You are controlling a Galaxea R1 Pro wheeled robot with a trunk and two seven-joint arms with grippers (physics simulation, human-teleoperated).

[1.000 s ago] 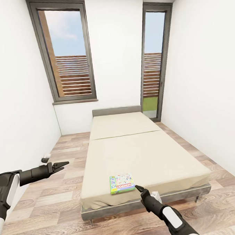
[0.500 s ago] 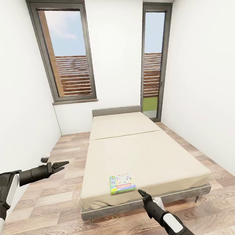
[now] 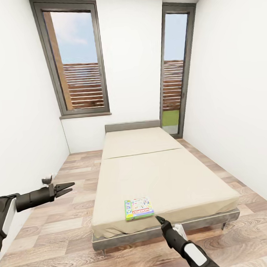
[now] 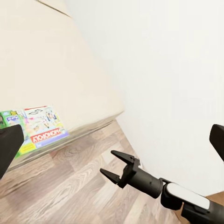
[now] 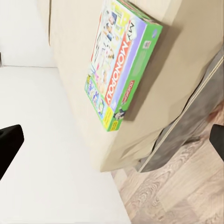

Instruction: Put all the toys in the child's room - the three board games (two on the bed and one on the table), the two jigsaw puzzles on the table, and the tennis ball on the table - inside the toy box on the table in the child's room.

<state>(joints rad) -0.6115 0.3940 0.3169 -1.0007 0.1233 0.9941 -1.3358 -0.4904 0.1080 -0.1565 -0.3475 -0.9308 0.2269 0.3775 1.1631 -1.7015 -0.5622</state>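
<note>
A white-green Monopoly board game (image 3: 139, 208) lies flat on the beige mattress of the bed (image 3: 159, 175), close to the foot edge and nearer the robot's left corner of it; in the right wrist view the same box (image 5: 122, 60) shows its red logo and green rim, resting near the mattress edge above the dark grey frame. The right claw (image 3: 157, 218) hangs just off the foot of the bed, right beside the box's near corner but apart from it; in the left wrist view the right claw (image 4: 113, 164) has its two dark fingers spread, with nothing between them, over the wood-plank floor (image 3: 65, 240). The left claw (image 3: 68, 187) reaches out over the floor on the bed's left side, well apart from the box, its fingers parted and holding nothing. In the left wrist view the box (image 4: 38, 128) sits at the mattress edge, with the white wall behind the right arm. Beyond the bed's head stand a tall window (image 3: 75, 58) and a narrow glazed door (image 3: 175, 67), both dark-framed, with slatted wood screens outside.
</note>
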